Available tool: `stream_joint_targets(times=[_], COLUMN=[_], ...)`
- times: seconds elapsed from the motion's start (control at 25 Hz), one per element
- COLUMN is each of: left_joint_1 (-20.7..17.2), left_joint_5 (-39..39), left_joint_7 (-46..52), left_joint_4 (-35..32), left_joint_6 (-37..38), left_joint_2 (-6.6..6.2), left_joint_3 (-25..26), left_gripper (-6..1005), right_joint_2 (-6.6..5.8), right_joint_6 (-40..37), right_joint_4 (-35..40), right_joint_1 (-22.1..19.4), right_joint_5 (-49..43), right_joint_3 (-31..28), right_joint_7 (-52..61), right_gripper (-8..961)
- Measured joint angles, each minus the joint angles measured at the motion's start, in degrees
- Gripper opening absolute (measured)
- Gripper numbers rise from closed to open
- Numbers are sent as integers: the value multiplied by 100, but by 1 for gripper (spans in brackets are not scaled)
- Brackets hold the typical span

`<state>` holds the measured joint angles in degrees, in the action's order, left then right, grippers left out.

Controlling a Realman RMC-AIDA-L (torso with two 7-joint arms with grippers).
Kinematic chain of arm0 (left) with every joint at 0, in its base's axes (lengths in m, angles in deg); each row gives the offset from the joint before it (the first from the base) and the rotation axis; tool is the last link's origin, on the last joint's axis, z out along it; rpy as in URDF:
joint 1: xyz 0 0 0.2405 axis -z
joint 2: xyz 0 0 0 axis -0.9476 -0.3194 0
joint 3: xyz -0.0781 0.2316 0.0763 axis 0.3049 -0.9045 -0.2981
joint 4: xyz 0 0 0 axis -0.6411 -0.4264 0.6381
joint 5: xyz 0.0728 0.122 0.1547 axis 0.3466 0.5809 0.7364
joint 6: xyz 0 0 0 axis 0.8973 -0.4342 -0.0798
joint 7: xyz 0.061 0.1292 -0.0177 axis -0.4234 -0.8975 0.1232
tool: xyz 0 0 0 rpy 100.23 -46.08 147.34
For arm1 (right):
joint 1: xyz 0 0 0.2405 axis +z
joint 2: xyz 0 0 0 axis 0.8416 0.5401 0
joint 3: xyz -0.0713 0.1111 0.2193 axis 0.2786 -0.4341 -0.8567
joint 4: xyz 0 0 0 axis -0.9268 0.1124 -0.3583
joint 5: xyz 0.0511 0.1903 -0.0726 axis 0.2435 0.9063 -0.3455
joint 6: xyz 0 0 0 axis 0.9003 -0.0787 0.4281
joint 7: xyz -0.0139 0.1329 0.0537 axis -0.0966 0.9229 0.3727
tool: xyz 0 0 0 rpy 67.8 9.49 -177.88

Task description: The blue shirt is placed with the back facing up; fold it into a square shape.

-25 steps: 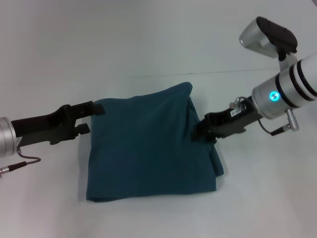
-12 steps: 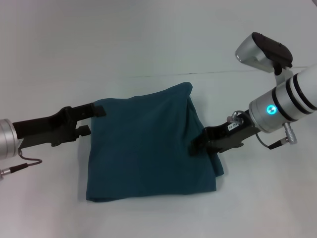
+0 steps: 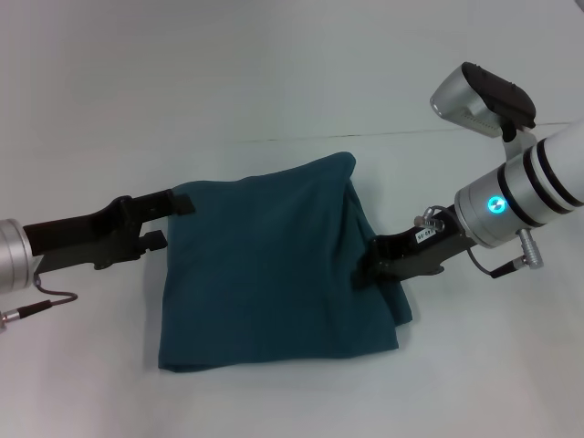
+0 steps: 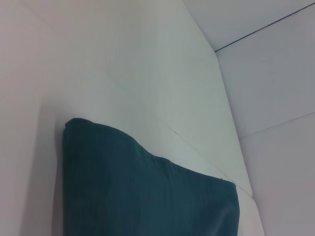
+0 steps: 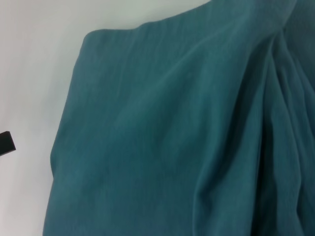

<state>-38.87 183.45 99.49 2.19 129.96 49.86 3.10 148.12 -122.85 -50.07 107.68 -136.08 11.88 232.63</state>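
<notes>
The blue shirt [image 3: 274, 274] lies on the white table, folded into a rough square, with bunched folds along its right edge. It also shows in the left wrist view [image 4: 147, 196] and fills the right wrist view [image 5: 172, 137]. My left gripper [image 3: 169, 222] is open at the shirt's far left corner, its upper finger [image 3: 182, 203] hovering above the fabric edge. My right gripper [image 3: 363, 272] rests against the shirt's bunched right edge, about midway along it.
The white table [image 3: 274, 73] surrounds the shirt on all sides, with a thin dark seam line [image 3: 411, 130] across it behind the shirt. A cable [image 3: 36, 306] hangs from my left arm at the left.
My right gripper has moved along the shirt's right edge toward the near side. The left arm and the shirt have hardly moved.
</notes>
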Motion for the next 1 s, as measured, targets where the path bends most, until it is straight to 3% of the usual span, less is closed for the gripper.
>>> stream_joint_targets(times=[0.56, 0.76, 1.0], left_joint_1=[19, 21, 40], left_joint_5=[0, 0, 0], left_joint_7=[0, 0, 0], left_joint_4=[2, 49, 71], left_joint_6=[24, 21, 15], left_joint_2=[0, 0, 0], left_joint_3=[0, 1, 1], left_gripper=[855, 856, 855], right_joint_2=[-131, -186, -165], right_joint_6=[-450, -398, -393], right_joint_4=[62, 94, 97], right_joint_1=[-175, -284, -299], right_joint_5=[7, -17, -15], right_joint_3=[-35, -80, -107], right_joint_7=[32, 55, 9], right_gripper=[62, 62, 63])
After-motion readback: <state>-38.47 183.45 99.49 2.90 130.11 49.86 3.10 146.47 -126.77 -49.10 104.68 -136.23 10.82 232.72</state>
